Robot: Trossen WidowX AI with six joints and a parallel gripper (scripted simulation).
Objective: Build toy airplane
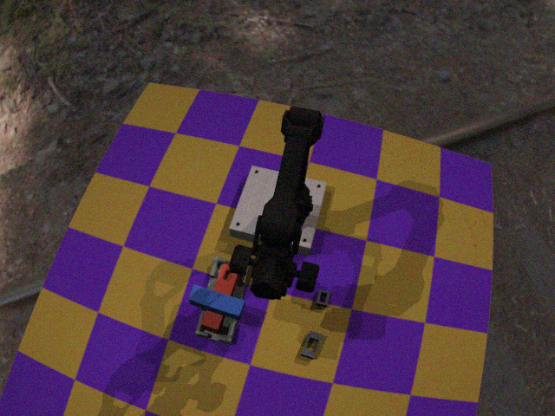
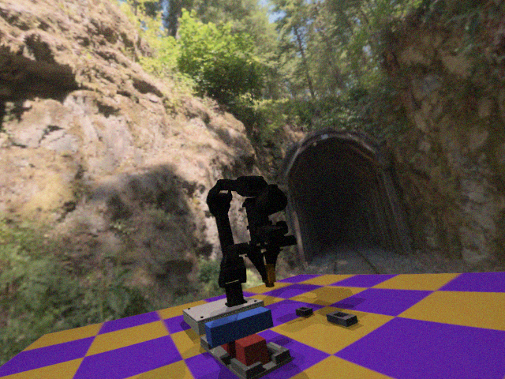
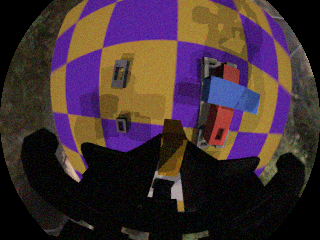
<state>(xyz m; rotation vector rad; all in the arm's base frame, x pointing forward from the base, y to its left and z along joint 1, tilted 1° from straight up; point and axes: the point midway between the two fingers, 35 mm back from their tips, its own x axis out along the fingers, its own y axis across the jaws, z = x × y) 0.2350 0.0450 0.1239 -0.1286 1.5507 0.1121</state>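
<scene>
Claw [image 1: 249,274] [image 2: 268,281] [image 3: 170,138]: pinched on the yellow tail fin [image 1: 248,276] [image 2: 270,275] [image 3: 172,145], raised above the desk [image 1: 286,349] [image 2: 367,338] [image 3: 140,60].
Fuselage [image 1: 225,281] [image 2: 250,350] [image 3: 218,125]: in the cradle [image 1: 201,333] [image 2: 248,370] [image 3: 205,62], wing [image 1: 217,302] [image 2: 238,326] [image 3: 230,95] across it.
Tail socket: toward twelve o'clock in the top view (wrist view shows it bare).
Our approach: align tab above socket, lower straight, release once seated.

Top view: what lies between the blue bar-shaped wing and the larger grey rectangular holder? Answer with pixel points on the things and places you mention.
Only bare checkered table top [image 1: 270,327] shows between them in the top view, partly shadowed.
</scene>
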